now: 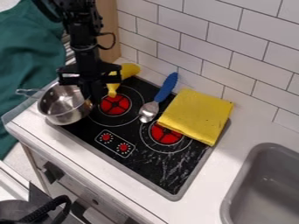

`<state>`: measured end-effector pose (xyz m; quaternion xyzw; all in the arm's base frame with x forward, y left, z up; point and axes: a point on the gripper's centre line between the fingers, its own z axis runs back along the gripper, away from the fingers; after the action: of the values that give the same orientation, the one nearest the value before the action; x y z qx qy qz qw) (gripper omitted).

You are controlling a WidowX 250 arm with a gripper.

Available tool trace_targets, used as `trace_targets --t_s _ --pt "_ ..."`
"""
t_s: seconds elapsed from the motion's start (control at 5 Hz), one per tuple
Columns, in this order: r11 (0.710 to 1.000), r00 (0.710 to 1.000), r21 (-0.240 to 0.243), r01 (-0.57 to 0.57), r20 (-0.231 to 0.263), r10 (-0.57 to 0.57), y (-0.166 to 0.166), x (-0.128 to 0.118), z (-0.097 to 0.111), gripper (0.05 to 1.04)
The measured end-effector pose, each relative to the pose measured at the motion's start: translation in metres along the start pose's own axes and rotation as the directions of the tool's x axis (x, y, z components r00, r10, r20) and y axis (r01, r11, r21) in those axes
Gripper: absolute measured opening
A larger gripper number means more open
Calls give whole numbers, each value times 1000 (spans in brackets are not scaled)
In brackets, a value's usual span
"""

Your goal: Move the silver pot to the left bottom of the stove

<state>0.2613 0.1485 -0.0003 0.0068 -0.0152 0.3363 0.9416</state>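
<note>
White surface [242,131]: runs under a tiled wall [169,37], with the sink [234,192] at the near right.
Black stove [154,173]: my work area; the spoon [167,87] and yellow cloth [196,114] lie on its far and right parts, out of the pot's way, I judge.
Silver pot [61,107]: at the stove's left corner, mouth up, its body partly past the stove's edge and its handle [28,92] pointing left. I can't tell whether its base rests flat.
Black gripper [90,92]: down beside the pot's right rim, near the left burner [115,105]. The jaws are nearly shut, but I cannot tell whether they have hold of the rim.
Left corner of the stove: most of the job looks done here — if this corner is what "left bottom" means, the pot is about in place.
Pot's placing: what's left, I think, is settling it level, perhaps a nudge inward, then letting go — and lifting clear.
</note>
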Motion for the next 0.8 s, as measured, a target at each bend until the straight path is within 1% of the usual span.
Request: trace_targets --t_s 0.2,0.4,0.6,0.8 --pt "1000 1000 -4 9 4 -9 -2 2 2 237" --pt "1000 1000 -8 17 0 -17 -2 2 2 504" --pt "999 999 -8 47 -3 -47 -6 1 2 826" --pt "995 994 -9 97 56 -96 -10 1 18 1020"
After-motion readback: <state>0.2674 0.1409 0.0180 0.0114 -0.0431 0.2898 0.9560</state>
